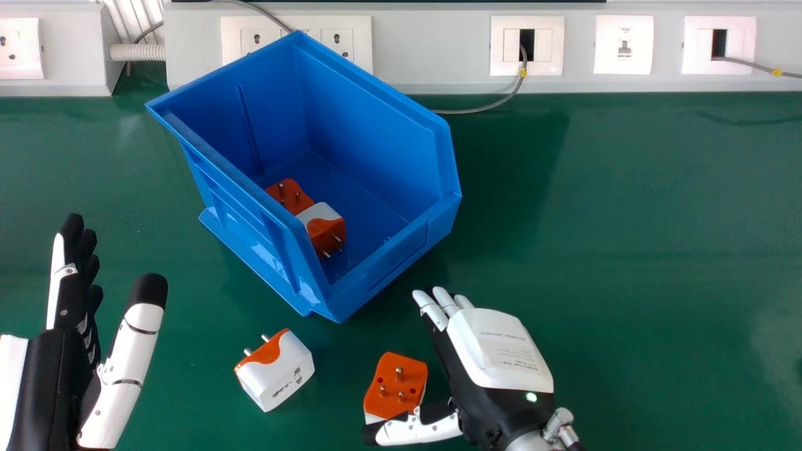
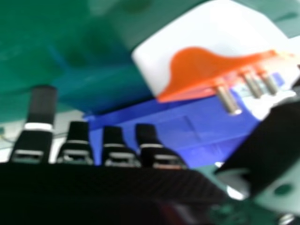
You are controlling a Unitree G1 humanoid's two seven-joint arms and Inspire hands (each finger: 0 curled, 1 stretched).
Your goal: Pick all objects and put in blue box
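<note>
Head view: print on white adapter (image 1: 289,379), right hand (image 1: 495,357).

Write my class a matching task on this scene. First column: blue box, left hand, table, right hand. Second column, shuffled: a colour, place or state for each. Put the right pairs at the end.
Column one
1. Blue box
2. Left hand
3. Table
4. Right hand

Column two
A. Green
B. Its thumb is beside an orange-and-white adapter
C. Has two adapters inside
D. Open, at the left side of the head view

Right pairs
1-C
2-D
3-A
4-B
</note>
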